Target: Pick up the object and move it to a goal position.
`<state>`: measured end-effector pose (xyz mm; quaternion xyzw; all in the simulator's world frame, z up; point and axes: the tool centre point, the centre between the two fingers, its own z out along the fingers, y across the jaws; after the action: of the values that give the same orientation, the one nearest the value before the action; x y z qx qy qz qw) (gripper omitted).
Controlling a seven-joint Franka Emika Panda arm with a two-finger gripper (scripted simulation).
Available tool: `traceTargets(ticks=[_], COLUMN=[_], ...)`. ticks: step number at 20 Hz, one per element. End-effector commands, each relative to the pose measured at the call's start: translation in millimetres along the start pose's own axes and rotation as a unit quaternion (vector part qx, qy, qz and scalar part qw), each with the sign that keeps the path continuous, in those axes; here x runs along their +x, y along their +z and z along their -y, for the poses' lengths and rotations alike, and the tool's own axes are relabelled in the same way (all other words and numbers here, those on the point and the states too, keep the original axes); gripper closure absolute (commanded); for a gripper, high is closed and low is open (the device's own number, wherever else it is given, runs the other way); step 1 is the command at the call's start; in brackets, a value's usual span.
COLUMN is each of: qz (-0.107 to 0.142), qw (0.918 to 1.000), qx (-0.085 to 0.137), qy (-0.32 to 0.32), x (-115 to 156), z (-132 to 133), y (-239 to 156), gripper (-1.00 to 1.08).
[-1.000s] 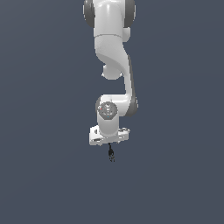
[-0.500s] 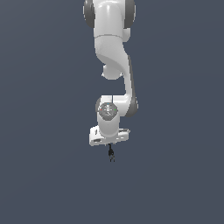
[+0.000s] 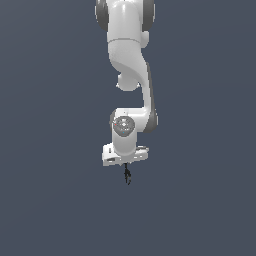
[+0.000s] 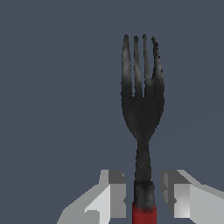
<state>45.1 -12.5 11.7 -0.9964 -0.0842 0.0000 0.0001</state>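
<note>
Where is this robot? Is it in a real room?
Probably not a real room: it looks like a computer-made test world. All around is one flat grey-blue background, with only the white arm and a fork between its claw.

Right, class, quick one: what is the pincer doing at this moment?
Pincer: fingers stand on either side of the fork, by its red handle; whether they actually clamp it cannot be told.

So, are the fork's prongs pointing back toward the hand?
No, in the wrist view the fork has its black prongs pointing away from the hand, red handle end between the fingers.
</note>
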Motion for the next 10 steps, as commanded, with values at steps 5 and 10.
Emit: traceTargets(ticks=[5, 10], qz=[0.000, 0.000], qw=[1.0000, 1.0000], qx=[0.000, 0.000], qy=[0.000, 0.000], x=[-10.3, -26.0], z=[6.6, 16.3], y=[-12.3, -29.7], gripper=[1.08, 1.08])
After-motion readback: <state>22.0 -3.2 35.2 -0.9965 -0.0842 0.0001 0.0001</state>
